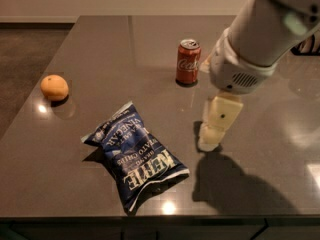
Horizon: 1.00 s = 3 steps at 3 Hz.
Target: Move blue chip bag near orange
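Note:
The blue chip bag (134, 154) lies flat on the dark table (100, 49) near the front edge, with its white lettering upside down to me. The orange (54, 87) sits at the table's left side, apart from the bag. My gripper (214, 134) hangs from the white arm (260, 34) well above the table, to the right of the bag and not touching it. It holds nothing that I can see.
A red soda can (188, 61) stands upright behind the bag, just left of my arm. The table's front edge runs along the bottom of the view, and its left edge lies close beyond the orange. A white and black object (309, 45) shows at the far right.

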Motion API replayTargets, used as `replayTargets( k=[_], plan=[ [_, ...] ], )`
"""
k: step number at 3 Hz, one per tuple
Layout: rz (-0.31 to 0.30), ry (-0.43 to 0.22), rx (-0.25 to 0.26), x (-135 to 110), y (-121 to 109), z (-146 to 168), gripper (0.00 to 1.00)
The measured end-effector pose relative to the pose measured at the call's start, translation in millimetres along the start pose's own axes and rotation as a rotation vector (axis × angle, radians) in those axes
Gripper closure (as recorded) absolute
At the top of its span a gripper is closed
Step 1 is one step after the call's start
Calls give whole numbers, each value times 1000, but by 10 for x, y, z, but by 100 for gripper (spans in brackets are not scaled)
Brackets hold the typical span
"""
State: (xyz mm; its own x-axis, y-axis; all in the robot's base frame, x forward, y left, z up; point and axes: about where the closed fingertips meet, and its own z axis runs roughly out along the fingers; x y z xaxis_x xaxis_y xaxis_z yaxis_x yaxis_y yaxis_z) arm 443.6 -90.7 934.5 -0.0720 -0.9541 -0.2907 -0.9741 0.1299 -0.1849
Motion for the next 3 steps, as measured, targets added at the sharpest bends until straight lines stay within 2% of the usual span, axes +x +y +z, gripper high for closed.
replayTargets(
  k=[1,3],
  plan=[
    [-29,-6,-47,-237,212,378,0],
    [-58,-58,-187,-734,572,842,0]
  ],
)
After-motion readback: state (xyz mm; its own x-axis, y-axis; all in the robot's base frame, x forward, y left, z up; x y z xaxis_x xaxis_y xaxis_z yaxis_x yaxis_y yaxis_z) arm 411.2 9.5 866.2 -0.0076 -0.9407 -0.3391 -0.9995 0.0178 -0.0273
